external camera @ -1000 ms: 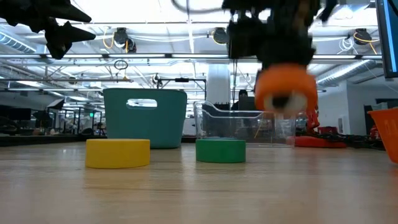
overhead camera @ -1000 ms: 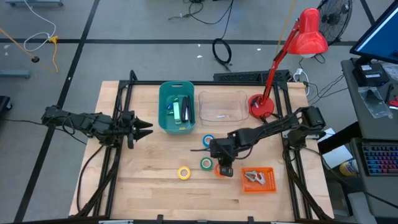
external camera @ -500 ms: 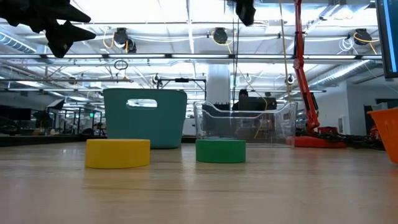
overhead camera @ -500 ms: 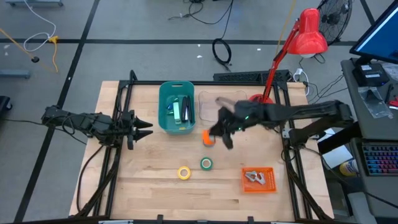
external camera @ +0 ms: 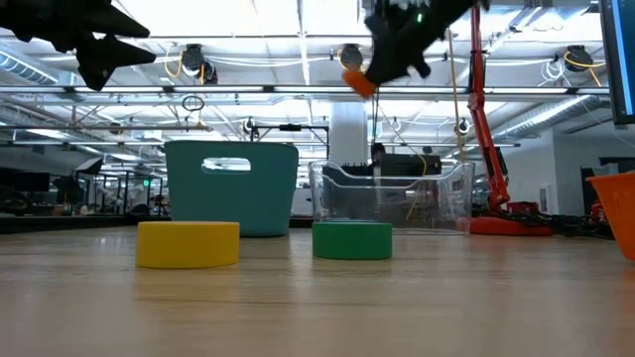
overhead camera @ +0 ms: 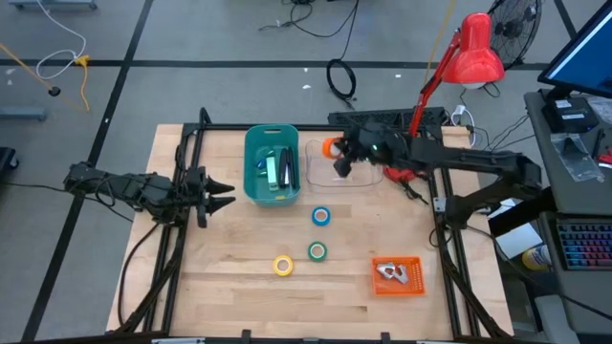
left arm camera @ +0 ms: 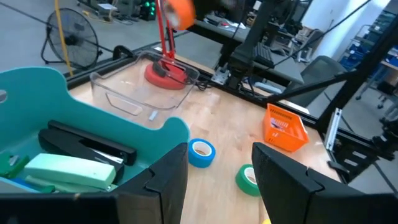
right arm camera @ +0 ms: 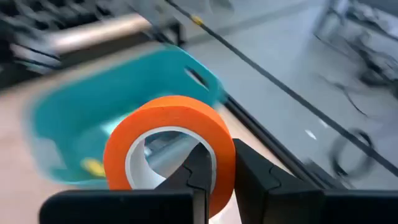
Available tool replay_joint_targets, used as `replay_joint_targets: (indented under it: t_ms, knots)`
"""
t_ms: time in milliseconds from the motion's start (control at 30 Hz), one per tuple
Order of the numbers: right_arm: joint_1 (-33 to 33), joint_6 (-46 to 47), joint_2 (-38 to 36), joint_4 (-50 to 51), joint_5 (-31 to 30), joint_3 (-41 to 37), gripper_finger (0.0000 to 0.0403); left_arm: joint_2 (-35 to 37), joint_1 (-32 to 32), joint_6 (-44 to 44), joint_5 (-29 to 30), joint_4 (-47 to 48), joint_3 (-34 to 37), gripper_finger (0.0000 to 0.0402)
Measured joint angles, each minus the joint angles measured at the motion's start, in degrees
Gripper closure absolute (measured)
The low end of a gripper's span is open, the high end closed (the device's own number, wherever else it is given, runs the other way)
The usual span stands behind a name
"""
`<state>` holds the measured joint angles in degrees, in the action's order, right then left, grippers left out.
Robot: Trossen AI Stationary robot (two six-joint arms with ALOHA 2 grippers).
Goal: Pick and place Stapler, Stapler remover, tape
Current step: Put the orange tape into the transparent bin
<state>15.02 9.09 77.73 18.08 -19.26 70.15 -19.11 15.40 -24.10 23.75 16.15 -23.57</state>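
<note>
In the high view the right gripper [overhead camera: 340,153] sits in the upper middle of the frame, over the clear bin [overhead camera: 361,173], clamped on the orange tape roll [overhead camera: 329,146]; its wrist view shows one finger through the roll's pale centre. The left gripper [overhead camera: 222,193] waits at the left edge of the bench [overhead camera: 229,287], beside the teal basket [overhead camera: 253,153], its fingers apart on nothing. The blue tape roll [overhead camera: 320,217], green tape roll [overhead camera: 316,251] and yellow tape roll [overhead camera: 283,266] lie on the bench in the middle of the frame. The orange tray [overhead camera: 413,284] sits at lower right.
</note>
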Motion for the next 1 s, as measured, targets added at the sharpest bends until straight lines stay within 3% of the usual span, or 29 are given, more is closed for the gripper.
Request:
replay_joint_targets:
  t_ms: [200,433,700,1000]
  knots:
    - [10.2,-0.4,4.0,4.4,9.6,0.4,0.0371,0.0,0.0,-0.4,1.8,-0.2,0.0,0.0222]
    - [17.3,-0.8,9.0,12.8,18.0,0.5,0.0371,0.0,0.0,-0.4,2.4,-0.2,0.0,0.0222]
    - [19.3,-3.8,14.7,15.9,25.3,0.5,0.0371,0.0,0.0,-0.5,5.2,-0.2,0.0,0.0222]
    - [19.1,-7.0,20.1,18.4,27.1,0.6,0.0371,0.0,0.0,-1.6,8.4,-0.2,0.0,0.0222]
